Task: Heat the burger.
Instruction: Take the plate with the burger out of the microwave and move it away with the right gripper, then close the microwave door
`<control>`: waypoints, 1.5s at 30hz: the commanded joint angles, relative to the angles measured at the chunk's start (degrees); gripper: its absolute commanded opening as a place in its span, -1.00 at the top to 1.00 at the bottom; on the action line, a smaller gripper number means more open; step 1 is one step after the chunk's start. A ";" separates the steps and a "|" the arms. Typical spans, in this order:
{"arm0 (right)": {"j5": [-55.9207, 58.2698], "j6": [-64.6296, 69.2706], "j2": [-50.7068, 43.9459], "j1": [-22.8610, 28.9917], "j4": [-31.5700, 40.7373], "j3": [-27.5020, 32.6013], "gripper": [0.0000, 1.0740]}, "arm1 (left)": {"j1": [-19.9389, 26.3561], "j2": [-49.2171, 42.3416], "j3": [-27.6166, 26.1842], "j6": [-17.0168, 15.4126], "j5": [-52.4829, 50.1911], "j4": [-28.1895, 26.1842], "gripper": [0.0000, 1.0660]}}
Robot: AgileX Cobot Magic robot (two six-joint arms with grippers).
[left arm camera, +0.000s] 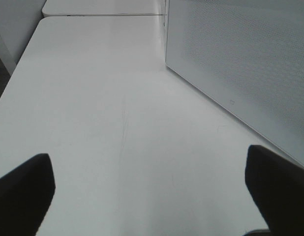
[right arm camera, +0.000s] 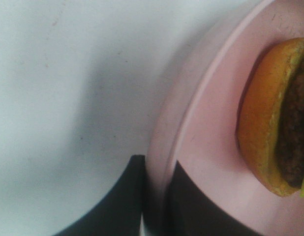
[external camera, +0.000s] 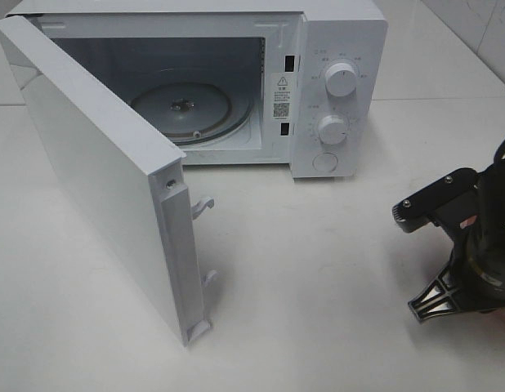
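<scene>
The burger (right arm camera: 270,132) lies on a round pink plate (right arm camera: 206,123) in the right wrist view; I see only its golden bun edge, dark patty and a bit of green. My right gripper (right arm camera: 157,209) is shut on the plate's rim, one dark finger (right arm camera: 120,199) under it and one on top. In the high view the right gripper (external camera: 439,299) is low at the table's right edge; a bit of the plate shows there, the burger is out of frame. My left gripper (left arm camera: 151,196) is open and empty over bare table, beside the microwave door's outer face (left arm camera: 240,64).
The white microwave (external camera: 338,49) stands at the back with its door (external camera: 97,180) swung wide open to the left. Its glass turntable (external camera: 183,110) is bare. Two knobs (external camera: 341,80) are on its right panel. White table (external camera: 318,269) lies between the microwave and the right arm.
</scene>
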 commanded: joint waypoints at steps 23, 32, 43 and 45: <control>-1.03 10.94 1.32 -0.17 -3.04 -0.40 0.11 | 0.11 -0.92 -0.06 -0.06 -0.69 -0.57 -0.83; -0.23 1.72 -7.51 -0.17 5.16 -0.40 0.03 | 0.11 -0.92 -0.06 -0.06 -0.69 -0.57 -0.83; -0.40 -22.23 -24.12 -0.17 23.84 -0.40 -0.10 | 0.11 -0.92 -0.06 -0.06 -0.69 -0.57 -0.83; -0.40 -24.87 -25.67 -0.17 25.90 -0.40 -0.14 | 0.11 -0.92 -0.06 -0.06 -0.69 -0.57 -0.83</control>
